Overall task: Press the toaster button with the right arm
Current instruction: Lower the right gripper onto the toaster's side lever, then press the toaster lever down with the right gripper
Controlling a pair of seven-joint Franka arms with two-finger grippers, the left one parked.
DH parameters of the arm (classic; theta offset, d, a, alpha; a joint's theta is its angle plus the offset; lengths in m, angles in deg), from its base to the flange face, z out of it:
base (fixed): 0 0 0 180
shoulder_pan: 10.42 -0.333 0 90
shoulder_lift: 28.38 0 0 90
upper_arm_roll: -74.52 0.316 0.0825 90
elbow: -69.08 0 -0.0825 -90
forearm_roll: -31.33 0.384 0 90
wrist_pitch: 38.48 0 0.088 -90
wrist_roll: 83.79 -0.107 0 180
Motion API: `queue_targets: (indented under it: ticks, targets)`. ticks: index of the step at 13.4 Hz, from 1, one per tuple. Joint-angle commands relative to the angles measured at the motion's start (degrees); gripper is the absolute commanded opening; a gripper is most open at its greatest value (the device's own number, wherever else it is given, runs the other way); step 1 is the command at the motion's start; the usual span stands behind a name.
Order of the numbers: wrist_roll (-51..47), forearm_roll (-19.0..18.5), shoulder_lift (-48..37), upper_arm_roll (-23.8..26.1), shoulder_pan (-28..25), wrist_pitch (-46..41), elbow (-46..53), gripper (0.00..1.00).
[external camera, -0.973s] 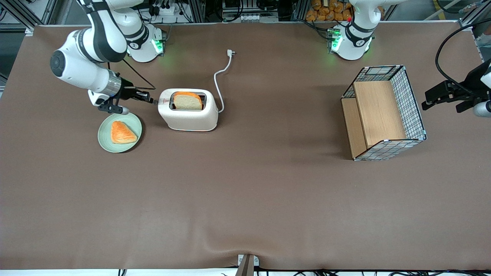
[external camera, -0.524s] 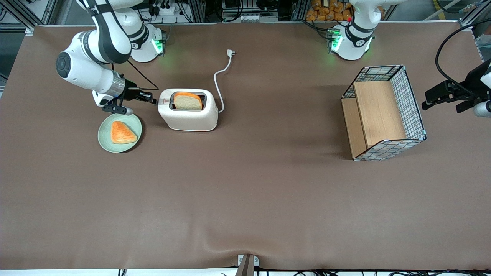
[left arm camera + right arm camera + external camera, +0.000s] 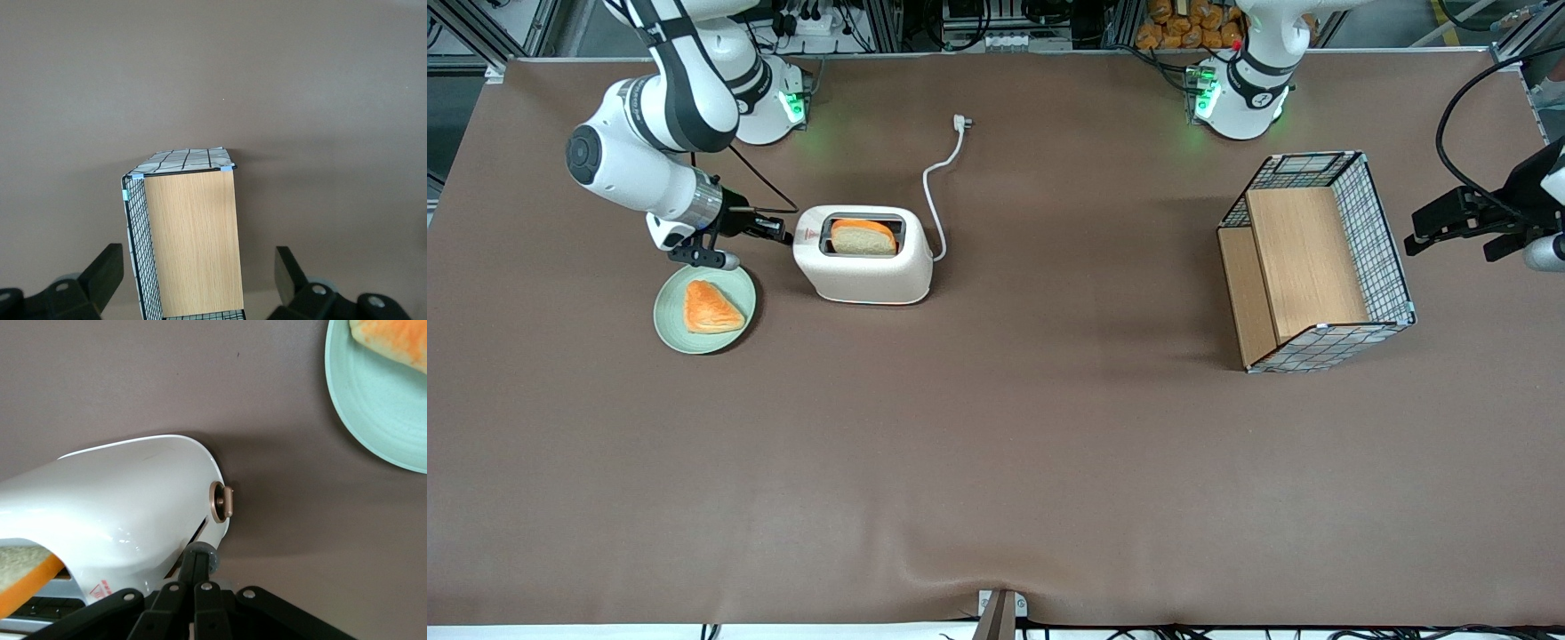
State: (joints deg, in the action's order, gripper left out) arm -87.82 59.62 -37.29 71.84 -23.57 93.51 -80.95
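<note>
Now I am watching the toaster button (image 3: 202,555), which is sticking out of the narrow end of the toaster (image 3: 864,267) close to the small red mark on top, and the gripper (image 3: 198,568) is sitting right on it, its two black fingers (image 3: 207,587) drawn together into a narrow tip with nothing held between them. In the wrist view I am seeing that tip touching the pale tab at the slit in the toaster's end, just beside a round copper-coloured knob (image 3: 221,502) on the same end. The toaster is standing directly ahead of the gripper, toward the parked arm's end of the table, with a slice of bread (image 3: 863,238) sitting in its wide top slot. The right arm (image 3: 645,147) is reaching down from its base and its silver wrist cuff is pointing steeply down toward the toaster. A white cord (image 3: 937,191) is trailing from the toaster's other end, farther from the front camera, and ending in a plug (image 3: 960,122). Just beneath the gripper's wrist, nearer to the front camera, a pale green plate (image 3: 674,322) is lying on the brown table (image 3: 996,462) with an orange-crusted pastry (image 3: 710,307) on it. Well apart from the gripper, toward the parked arm's end, a wire-and-wood basket (image 3: 1316,262) is resting on its side.
</note>
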Motion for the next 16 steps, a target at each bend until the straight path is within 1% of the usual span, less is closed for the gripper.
queue_targets:
  ticks: [1, 16]
  targets:
    - [2.9, 1.9, 1.0, -0.3, -0.8, 3.8, -1.8, 0.00]
    - [3.7, 2.2, 4.0, -0.2, -1.9, 7.8, -2.5, 0.00]
